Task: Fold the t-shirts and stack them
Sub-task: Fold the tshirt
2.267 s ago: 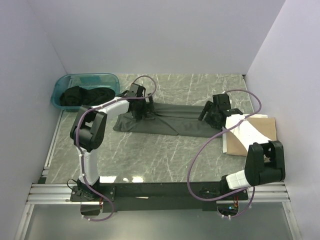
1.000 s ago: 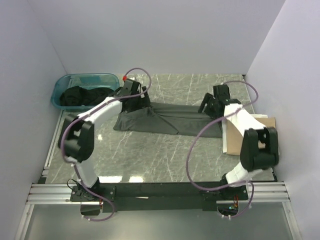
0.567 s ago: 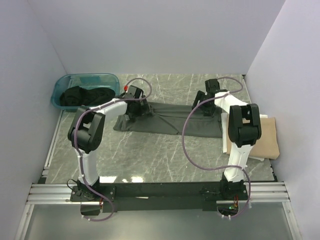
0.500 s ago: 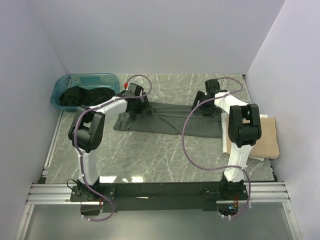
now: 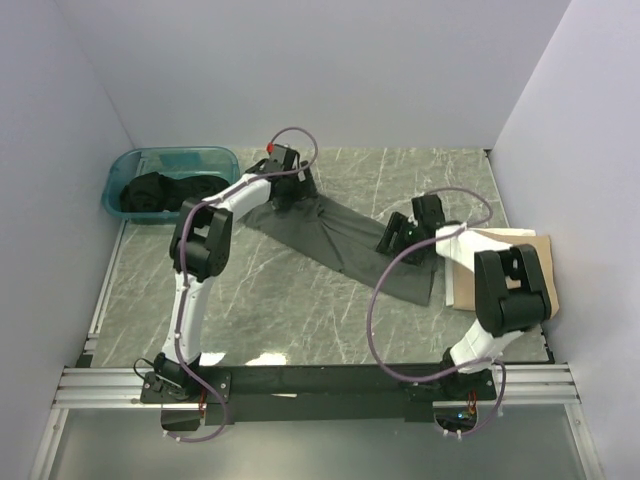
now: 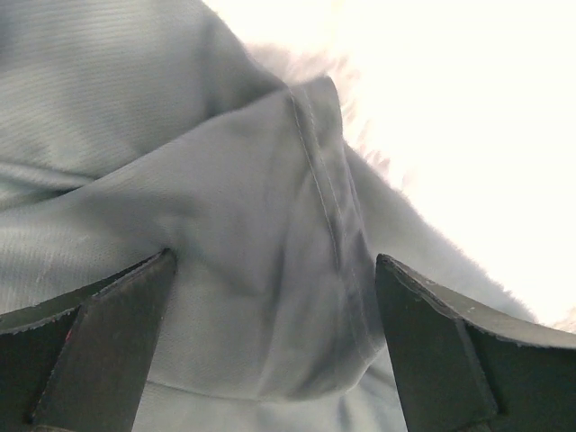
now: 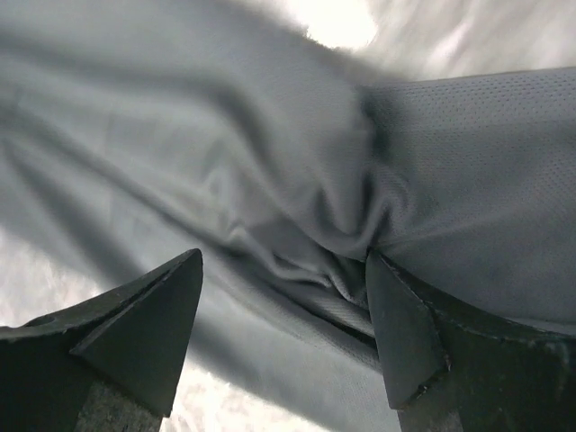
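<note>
As it lies slantwise across the table (image 5: 290, 300), the dark grey-olive t-shirt (image 5: 335, 235) runs from far left to near right. The left pincer (image 5: 288, 190) is over a hemmed fold at its far end, fingers wide open. The right pincer (image 5: 393, 240) is likewise open over bunched cloth at the near end.

— What do the arms look like?
— The left arm (image 5: 243, 190) and the right arm (image 5: 458, 240) both have white links and bulky black joints. A purple cable (image 5: 369, 318) loops along each.
— And the fingers (image 6: 99, 333)?
— Dark, wedge-shaped. There's a red spot (image 5: 271, 146) by the left wrist, maybe a button.
</note>
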`<action>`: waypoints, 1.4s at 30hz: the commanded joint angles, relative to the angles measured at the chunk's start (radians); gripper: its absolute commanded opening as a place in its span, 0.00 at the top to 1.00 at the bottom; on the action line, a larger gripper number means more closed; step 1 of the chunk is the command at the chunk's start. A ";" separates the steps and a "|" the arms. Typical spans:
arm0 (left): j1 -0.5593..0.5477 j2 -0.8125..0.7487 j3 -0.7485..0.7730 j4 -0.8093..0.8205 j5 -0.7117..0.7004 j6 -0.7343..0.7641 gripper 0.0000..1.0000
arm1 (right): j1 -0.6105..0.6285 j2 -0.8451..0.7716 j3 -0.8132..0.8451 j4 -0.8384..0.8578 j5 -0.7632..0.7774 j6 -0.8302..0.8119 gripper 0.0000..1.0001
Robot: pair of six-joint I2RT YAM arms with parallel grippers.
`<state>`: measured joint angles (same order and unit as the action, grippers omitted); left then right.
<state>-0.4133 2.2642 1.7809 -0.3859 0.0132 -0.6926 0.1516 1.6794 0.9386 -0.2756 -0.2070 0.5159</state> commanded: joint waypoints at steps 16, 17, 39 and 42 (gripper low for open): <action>-0.015 0.389 0.483 0.056 0.258 -0.142 0.00 | 0.489 -0.168 -0.420 0.202 -0.354 0.199 0.21; -0.019 0.399 0.511 0.064 0.264 -0.154 0.01 | 0.509 -0.202 -0.417 0.207 -0.362 0.197 0.21; -0.048 0.195 0.474 0.061 0.062 -0.179 0.01 | 0.640 -0.673 -0.363 -0.076 -0.025 0.213 0.21; -0.053 0.124 0.454 0.035 0.045 -0.133 0.01 | 0.641 -0.679 -0.362 -0.093 0.018 0.220 0.21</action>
<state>-0.4625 2.5492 2.2402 -0.3164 0.1066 -0.8913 0.7837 1.0111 0.5610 -0.3309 -0.2646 0.7212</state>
